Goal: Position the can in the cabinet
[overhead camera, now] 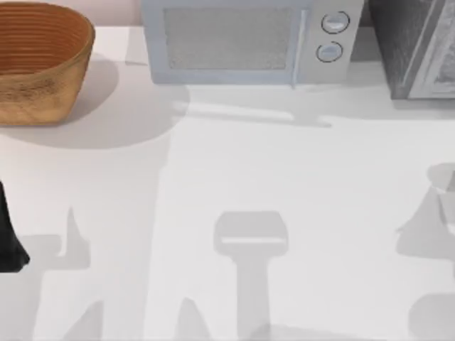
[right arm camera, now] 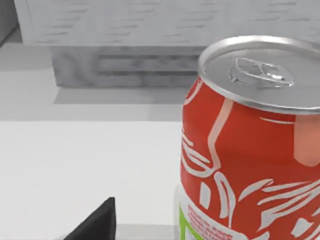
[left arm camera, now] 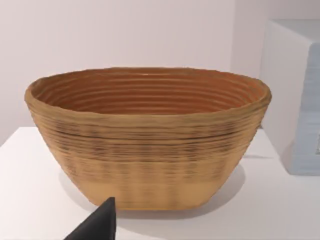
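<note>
We saw the can (right arm camera: 250,145) upright, close before our right wrist camera, with the grey cabinet (right arm camera: 150,65) well beyond it. From above, that cabinet (overhead camera: 412,46) stood just right of the microwave (overhead camera: 249,39). We could not tell whether either gripper's fingers were open or shut. Our left arm (overhead camera: 11,234) waited near the basket (overhead camera: 39,60). To grasp well, we judged the right fingers should straddle the can's middle squarely, keeping it upright.
</note>
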Robot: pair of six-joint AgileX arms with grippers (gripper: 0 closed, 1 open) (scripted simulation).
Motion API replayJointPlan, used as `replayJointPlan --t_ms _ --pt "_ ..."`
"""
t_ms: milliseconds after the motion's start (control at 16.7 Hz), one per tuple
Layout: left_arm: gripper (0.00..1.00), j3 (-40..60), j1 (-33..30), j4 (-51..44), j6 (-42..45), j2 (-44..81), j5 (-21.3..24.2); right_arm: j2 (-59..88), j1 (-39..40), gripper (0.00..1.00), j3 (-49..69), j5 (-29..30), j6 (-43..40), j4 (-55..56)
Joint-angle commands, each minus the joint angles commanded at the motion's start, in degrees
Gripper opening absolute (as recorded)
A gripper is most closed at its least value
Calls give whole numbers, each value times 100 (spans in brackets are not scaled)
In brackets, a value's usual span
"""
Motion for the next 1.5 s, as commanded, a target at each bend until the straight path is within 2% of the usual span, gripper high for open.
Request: replayJointPlan --t_ms 360,660,1440,1500 --pt "100 0 0 0 0 0 0 298 180 100 1040 183 34 -731" --pt "100 0 0 0 0 0 0 338 206 100 1180 209 39 -834" --pt "100 0 0 0 0 0 0 338 206 2 1180 209 39 -834" --pt "100 0 0 0 0 0 0 338 206 0 1180 209 39 -834"
